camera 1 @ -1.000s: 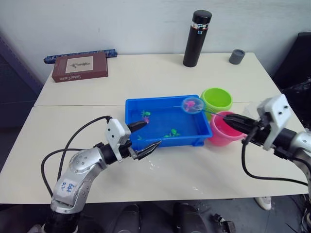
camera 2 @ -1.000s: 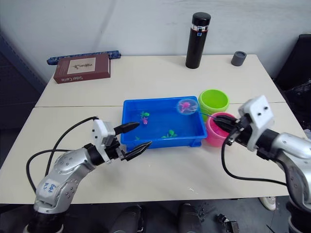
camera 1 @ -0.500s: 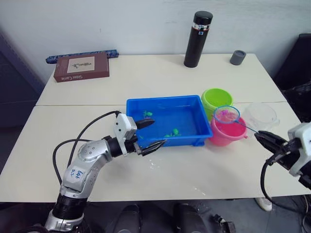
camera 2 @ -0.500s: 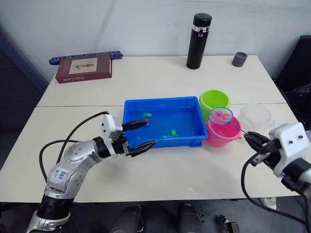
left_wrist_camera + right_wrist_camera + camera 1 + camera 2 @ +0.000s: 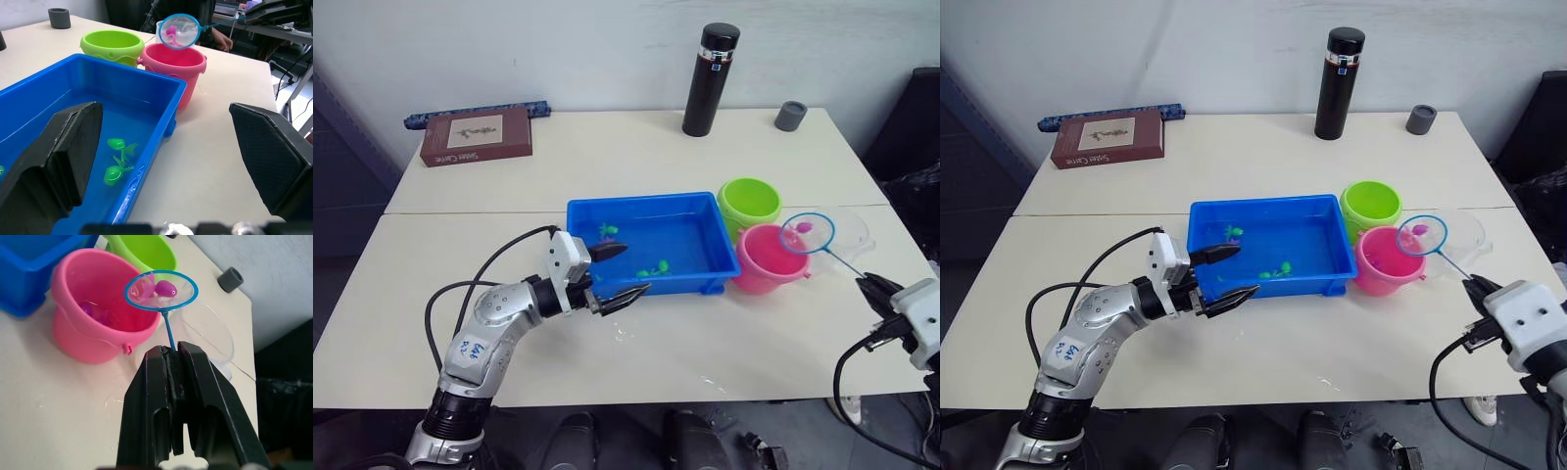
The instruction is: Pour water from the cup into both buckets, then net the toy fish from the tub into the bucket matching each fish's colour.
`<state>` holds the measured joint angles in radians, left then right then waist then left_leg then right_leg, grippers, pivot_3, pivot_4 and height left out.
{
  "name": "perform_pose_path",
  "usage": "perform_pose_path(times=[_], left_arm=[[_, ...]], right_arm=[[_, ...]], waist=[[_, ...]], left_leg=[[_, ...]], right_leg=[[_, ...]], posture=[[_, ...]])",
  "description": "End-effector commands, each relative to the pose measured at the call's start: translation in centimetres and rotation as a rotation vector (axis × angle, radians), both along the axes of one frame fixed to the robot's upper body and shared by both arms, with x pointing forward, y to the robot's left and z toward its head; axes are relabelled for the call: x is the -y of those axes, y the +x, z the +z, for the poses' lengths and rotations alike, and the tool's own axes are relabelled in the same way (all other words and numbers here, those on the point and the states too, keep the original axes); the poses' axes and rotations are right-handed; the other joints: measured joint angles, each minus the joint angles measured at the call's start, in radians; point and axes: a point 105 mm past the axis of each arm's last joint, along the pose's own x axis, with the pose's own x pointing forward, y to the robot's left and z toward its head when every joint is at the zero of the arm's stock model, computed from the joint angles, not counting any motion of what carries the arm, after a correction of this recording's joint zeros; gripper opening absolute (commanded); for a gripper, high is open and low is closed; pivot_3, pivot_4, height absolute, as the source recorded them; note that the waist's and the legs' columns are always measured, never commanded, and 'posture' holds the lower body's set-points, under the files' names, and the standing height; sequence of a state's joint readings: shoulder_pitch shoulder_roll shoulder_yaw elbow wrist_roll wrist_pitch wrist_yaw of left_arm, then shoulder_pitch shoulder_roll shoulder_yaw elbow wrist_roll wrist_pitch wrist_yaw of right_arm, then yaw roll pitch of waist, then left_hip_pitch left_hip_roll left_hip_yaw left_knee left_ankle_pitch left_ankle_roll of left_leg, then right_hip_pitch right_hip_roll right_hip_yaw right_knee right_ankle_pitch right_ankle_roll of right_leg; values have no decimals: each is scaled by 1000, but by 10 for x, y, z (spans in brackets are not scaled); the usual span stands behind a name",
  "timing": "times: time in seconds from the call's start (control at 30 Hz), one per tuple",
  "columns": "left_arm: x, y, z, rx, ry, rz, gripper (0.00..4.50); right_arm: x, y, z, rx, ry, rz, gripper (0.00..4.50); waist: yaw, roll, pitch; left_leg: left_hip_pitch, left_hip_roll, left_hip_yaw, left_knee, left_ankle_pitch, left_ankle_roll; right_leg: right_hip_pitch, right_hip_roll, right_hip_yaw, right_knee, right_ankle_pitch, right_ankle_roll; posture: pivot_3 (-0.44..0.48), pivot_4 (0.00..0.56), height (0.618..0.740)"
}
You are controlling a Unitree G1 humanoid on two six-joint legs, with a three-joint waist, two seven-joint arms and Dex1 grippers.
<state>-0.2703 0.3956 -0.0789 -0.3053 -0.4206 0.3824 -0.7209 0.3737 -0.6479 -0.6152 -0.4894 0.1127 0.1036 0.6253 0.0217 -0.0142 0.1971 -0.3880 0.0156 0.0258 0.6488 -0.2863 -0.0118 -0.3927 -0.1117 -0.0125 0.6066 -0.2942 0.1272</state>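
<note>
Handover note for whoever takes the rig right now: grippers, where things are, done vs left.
Right gripper: shut on the net handle, a pink fish in the hoop, held raised near the pink bucket and the cup.
Left gripper: open, holding nothing, at the tub's near edge.
Green bucket stands beside the pink one, just right of the tub.
Done: the cup looks empty; pink fish already lie in the pink bucket.
Left: tip the netted fish into the pink bucket, then net the green fish in the tub into the green bucket.
</note>
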Motion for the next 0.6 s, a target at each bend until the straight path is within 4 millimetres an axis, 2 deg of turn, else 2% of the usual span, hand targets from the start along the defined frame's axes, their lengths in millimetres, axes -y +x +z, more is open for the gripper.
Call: perform_pose_path(times=[0.03, 0.13, 0.3, 0.6], left_arm=[[1, -3, 6, 40, -4, 1, 4461], [1, -4, 5, 40, -4, 3, 4461], [1, -3, 6, 41, -4, 8, 4461], [0, -4, 5, 40, -3, 13, 4461]], right_arm=[[0, -3, 0, 29, -85, 22, 0], [4, -3, -3, 41, -137, 15, 0], [14, 1, 5, 126, -317, 2, 0], [3, 0, 11, 250, -590, 103, 0]], waist=[[0, 0, 0], [0, 0, 0], [-2, 0, 0], [-1, 0, 0]], left_leg=[[0, 0, 0, 0, 0, 0], [0, 0, 0, 0, 0, 0], [1, 0, 1, 0, 0, 0], [1, 0, 1, 0, 0, -1]], right_leg=[[0, 0, 0, 0, 0, 0], [0, 0, 0, 0, 0, 0], [1, 0, 0, 0, 0, 0], [1, 0, 1, 0, 0, 0]], posture=[[0, 150, 740], [0, 150, 740], [0, 150, 740], [0, 150, 740]])
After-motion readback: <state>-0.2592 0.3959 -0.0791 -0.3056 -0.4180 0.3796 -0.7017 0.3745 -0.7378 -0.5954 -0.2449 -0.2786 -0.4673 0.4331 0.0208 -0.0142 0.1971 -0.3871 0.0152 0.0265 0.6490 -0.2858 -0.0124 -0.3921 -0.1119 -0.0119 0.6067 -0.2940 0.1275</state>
